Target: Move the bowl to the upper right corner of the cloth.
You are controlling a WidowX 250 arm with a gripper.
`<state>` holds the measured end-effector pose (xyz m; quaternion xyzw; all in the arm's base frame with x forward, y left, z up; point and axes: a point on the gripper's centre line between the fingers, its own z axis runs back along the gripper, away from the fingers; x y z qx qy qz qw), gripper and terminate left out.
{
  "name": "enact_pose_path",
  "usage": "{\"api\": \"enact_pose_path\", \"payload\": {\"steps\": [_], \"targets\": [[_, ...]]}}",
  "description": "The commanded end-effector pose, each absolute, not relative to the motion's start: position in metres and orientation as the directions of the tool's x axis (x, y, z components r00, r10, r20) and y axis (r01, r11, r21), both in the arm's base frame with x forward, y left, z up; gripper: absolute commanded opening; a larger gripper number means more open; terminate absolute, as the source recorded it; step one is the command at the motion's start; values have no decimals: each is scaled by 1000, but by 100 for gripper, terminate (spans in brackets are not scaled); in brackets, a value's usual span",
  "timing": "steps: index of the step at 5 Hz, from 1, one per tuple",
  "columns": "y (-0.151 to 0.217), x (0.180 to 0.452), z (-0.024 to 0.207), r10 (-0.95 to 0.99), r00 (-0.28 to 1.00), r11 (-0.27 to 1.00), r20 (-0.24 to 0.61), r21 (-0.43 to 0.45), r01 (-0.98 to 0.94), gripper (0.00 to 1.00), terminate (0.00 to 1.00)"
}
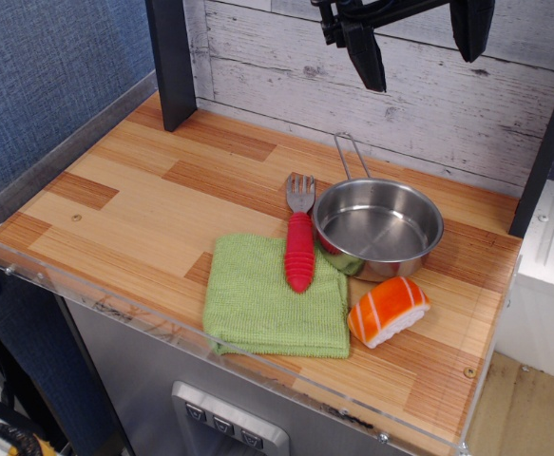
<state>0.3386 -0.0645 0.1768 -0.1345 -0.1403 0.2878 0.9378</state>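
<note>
Wooden tabletop (162, 190): bowl (378, 228) near right edge, overlapping cloth (275, 296) corner; gripper (417, 40) high above, fingers spread wide, empty.

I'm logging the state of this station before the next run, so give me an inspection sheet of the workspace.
Surface: wooden tabletop, with a clear edge guard along the front.
Job's things: bowl upright and empty, its near-left edge overlapping the upper right corner of the cloth; its wire handle points toward the back wall.
Clutter: red-handled fork lying partly on the cloth, beside the bowl; toy salmon sushi at the cloth's right edge.
Grippers: gripper high above the bowl, fingers spread, holding nothing.
Cables: a dark one at the bottom-left corner, off the tabletop.
Surroundings: white plank back wall, blue wall at left, dark posts.
</note>
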Motion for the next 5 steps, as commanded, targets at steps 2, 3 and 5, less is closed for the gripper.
{"api": "enact_pose_path", "payload": {"steps": [2, 3, 5], "targets": [[-64, 329, 191, 578, 785, 798, 224, -359, -485, 100, 0], [-64, 329, 191, 578, 785, 798, 224, -359, -485, 100, 0], [-64, 329, 191, 578, 785, 798, 224, -359, -485, 100, 100]]}}
